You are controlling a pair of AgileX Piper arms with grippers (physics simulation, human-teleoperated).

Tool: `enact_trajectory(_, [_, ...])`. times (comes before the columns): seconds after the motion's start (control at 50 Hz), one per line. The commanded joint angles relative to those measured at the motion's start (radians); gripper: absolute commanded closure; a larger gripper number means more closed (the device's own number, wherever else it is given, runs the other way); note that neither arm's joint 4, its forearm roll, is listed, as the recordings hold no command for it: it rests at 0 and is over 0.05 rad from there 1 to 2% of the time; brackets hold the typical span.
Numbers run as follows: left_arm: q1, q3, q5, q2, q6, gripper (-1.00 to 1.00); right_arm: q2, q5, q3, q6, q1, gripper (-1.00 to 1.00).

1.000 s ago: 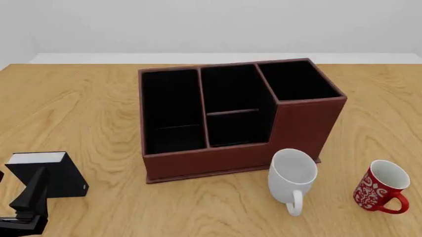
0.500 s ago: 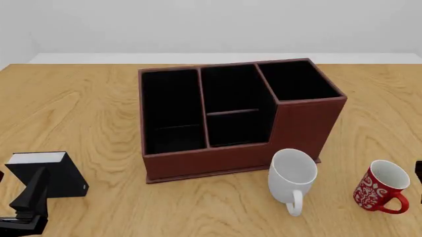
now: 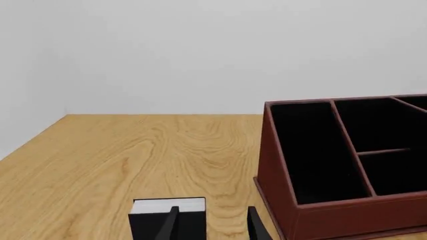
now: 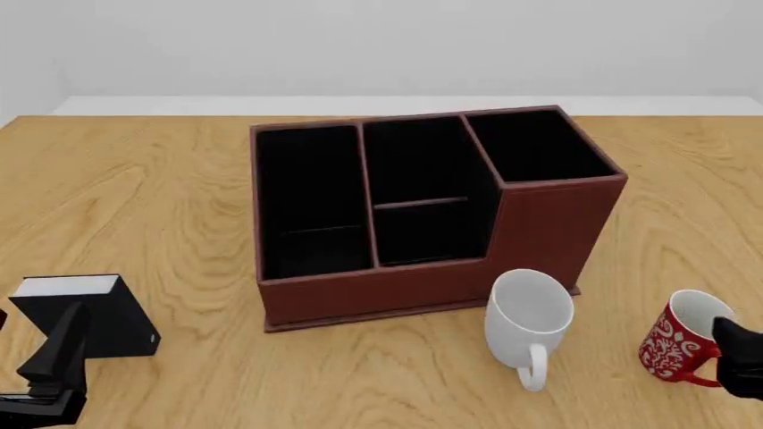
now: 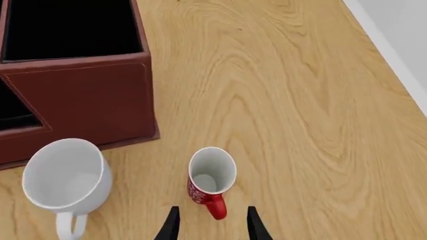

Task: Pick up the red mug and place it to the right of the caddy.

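Note:
The red mug [image 4: 682, 344] with its white swirl pattern stands upright on the table, to the right of the white mug and in front of the caddy's right end. From the right wrist view, the red mug [image 5: 211, 179] shows its white inside, handle pointing back at the camera. My right gripper [image 5: 212, 223] is open, its two fingers apart just behind the handle and not touching it. In the front view, only a dark part of the right gripper [image 4: 742, 359] shows at the right edge beside the mug. The reddish-brown caddy [image 4: 542, 228] sits mid-table. My left gripper [image 4: 48, 375] rests open at the near left.
A plain white mug [image 4: 528, 320] stands upright just in front of the caddy's right corner, left of the red mug. A small black box with a white top [image 4: 89, 313] sits by the left gripper. Bare wood lies to the right of the caddy [image 5: 73, 85].
The right gripper has come in from the right edge of the front view and now stands next to the red mug. The mugs, caddy and left arm have not moved.

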Motion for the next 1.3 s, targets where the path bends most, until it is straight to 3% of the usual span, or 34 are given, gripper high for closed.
enact_trajectory(0.02, [0.0,0.0,0.0,0.0,0.0,-1.0,0.044,-0.07,0.058,0.011,-0.019,-1.0])
enact_trajectory(0.36, [0.0,0.0,0.0,0.0,0.0,-1.0,0.089,-0.153,0.118,-0.006,-0.032,-1.0])
enact_trajectory(0.94, [-0.001,0.0,0.0,0.001,0.0,-1.0,0.286,-0.382,0.194,-0.037,-0.049,-1.0])
enact_trajectory(1.3, [-0.001,0.0,0.0,0.003,0.0,-1.0,0.341,-0.444,0.224,-0.059,-0.061,-1.0])
